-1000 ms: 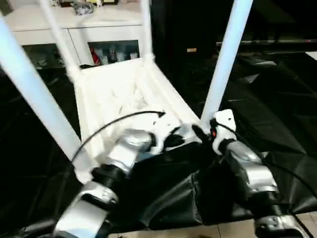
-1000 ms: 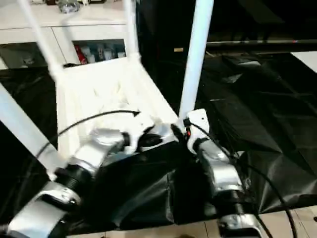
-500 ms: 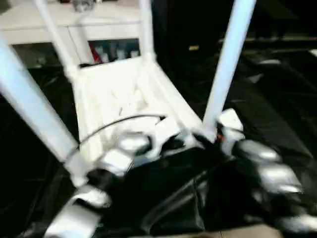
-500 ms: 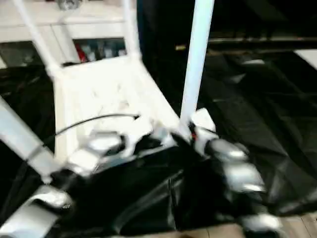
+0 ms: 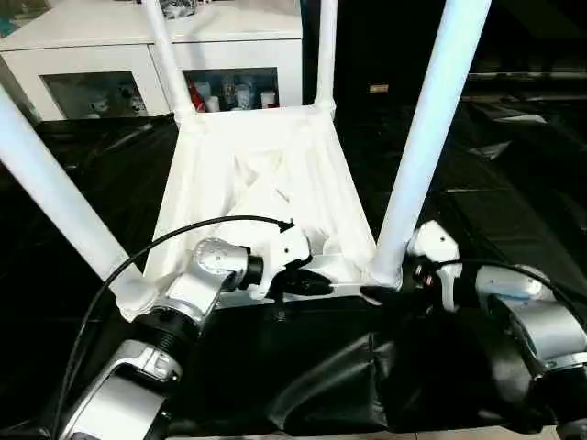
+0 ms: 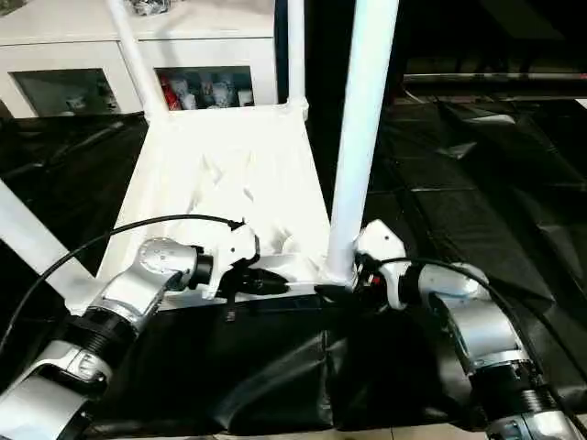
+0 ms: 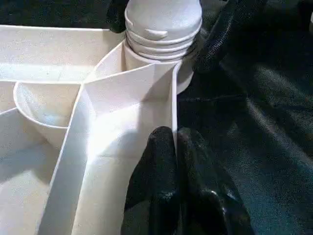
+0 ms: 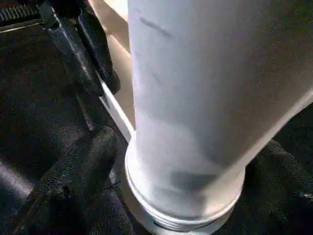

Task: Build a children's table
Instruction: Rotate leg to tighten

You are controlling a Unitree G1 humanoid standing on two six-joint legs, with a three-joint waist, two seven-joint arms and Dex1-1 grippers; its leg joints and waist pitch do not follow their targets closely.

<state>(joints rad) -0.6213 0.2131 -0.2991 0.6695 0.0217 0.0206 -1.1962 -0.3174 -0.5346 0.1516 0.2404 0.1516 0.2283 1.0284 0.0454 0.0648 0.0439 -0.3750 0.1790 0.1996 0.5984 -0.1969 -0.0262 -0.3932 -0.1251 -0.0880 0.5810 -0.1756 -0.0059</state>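
The children's table lies upside down on the black-covered work table, its white tabletop [image 5: 261, 192] showing its ribbed underside. Its legs stand upright in the corner sockets: near right leg [image 5: 426, 147], near left leg [image 5: 55, 202] and two far legs [image 5: 165, 55]. My left gripper [image 5: 316, 282] is shut on the tabletop's thin near rim [image 7: 174, 98], one finger on each side. My right gripper [image 5: 385, 277] is open, its fingers [image 8: 90, 159] straddling the base of the near right leg [image 8: 195, 88] with small gaps.
A white cabinet with glass doors [image 5: 138, 46] stands behind the work table. Crumpled black cover [image 5: 514, 202] spreads to the right and hangs over the front edge [image 5: 321, 403]. My left arm's cable [image 5: 138, 261] arcs over the tabletop's near left part.
The head camera has shifted, so the whole picture moved. My right gripper's fingers have spread wider around the near right leg's base. The left gripper stays shut on the rim.
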